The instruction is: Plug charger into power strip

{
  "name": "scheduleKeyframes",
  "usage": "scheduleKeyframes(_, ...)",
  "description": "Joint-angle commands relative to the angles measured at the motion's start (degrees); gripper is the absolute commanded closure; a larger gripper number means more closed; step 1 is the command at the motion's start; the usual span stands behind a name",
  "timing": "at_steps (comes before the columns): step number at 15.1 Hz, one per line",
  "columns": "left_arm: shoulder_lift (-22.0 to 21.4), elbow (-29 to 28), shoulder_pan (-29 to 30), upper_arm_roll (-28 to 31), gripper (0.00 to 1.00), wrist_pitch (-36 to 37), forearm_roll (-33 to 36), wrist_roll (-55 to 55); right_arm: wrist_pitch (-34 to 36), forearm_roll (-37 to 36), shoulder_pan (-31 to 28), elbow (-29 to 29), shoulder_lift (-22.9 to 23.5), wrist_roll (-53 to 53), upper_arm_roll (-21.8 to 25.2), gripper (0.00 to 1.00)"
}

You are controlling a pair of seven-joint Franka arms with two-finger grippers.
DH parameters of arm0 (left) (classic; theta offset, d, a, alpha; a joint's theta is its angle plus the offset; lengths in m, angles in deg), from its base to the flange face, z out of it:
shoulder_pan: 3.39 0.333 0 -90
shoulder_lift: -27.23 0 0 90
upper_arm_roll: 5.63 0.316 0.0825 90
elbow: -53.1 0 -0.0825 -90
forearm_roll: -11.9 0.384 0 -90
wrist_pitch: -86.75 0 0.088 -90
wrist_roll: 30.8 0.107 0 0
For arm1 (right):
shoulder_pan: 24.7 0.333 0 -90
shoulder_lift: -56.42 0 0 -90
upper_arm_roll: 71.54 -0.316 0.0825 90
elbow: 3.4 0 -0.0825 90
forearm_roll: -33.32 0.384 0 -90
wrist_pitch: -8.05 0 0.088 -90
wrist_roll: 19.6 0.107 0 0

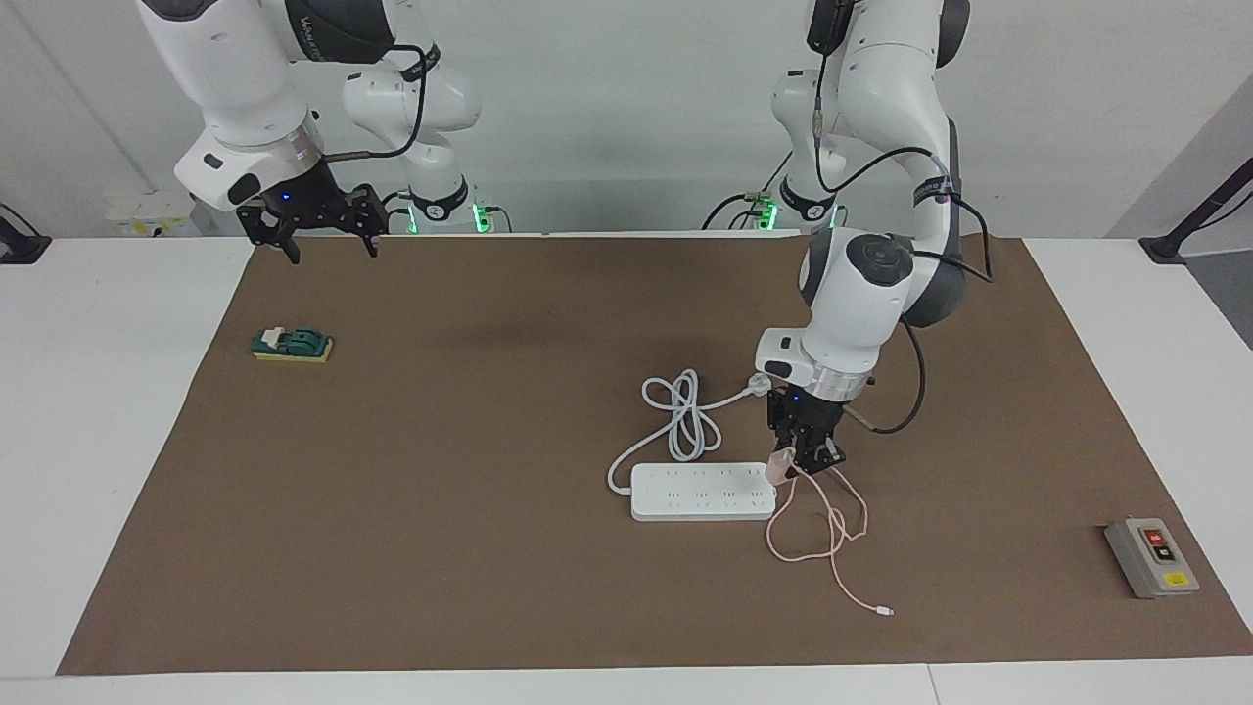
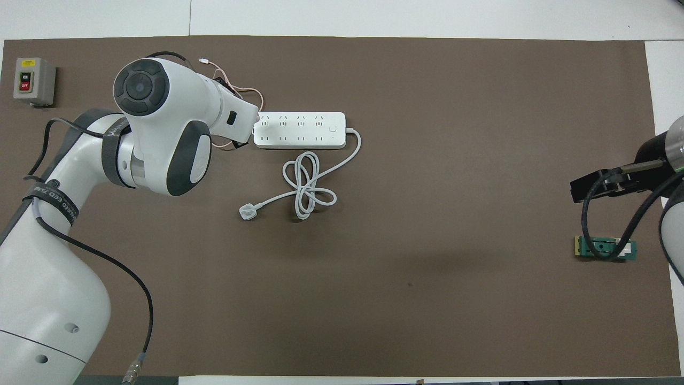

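The white power strip (image 1: 700, 492) lies flat on the brown mat and also shows in the overhead view (image 2: 299, 130). My left gripper (image 1: 798, 465) points down at the strip's end toward the left arm's side. It is shut on the pale-pink charger (image 1: 780, 468), which sits at that end of the strip, at its top edge. The thin pink cable (image 1: 832, 534) loops on the mat to its white connector (image 1: 886, 611). In the overhead view the left arm hides the charger; the cable (image 2: 251, 93) shows. My right gripper (image 1: 328, 240) waits open, raised over the right arm's side of the mat.
The strip's thick white cord (image 1: 685, 416) coils nearer the robots and ends in a three-pin plug (image 1: 759, 385). A grey box with red and yellow buttons (image 1: 1152, 556) sits at the left arm's end of the table. A green and yellow block (image 1: 292, 345) lies below the right gripper.
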Motion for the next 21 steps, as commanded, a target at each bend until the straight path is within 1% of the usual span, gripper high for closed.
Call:
scheduleKeyframes(1, -1.6, -3.1, -0.9, 0.7, 1.0, -2.8, 1.2, 3.5, -1.4, -0.6, -1.9, 2.1, -1.2, -0.9, -0.8, 0.0)
scheduleKeyframes(5, -1.6, -4.9, -1.0, 0.6, 1.0, -3.5, 1.2, 3.5, 2.1, 1.4, -3.0, 0.3, -0.7, 0.8, -1.1, 0.0)
scheduleKeyframes(9, -1.5, -5.8, -2.2, 0.5, 1.0, -3.9, 1.1, 3.2, 2.2, 1.4, -2.8, -0.5, -0.5, 0.9, -1.1, 0.0)
scheduleKeyframes(21, -1.5, -7.5, -2.6, 0.4, 1.0, -5.0, 1.0, 2.6, 1.3, 1.4, -1.9, -0.2, -0.8, 3.4, -1.1, 0.0)
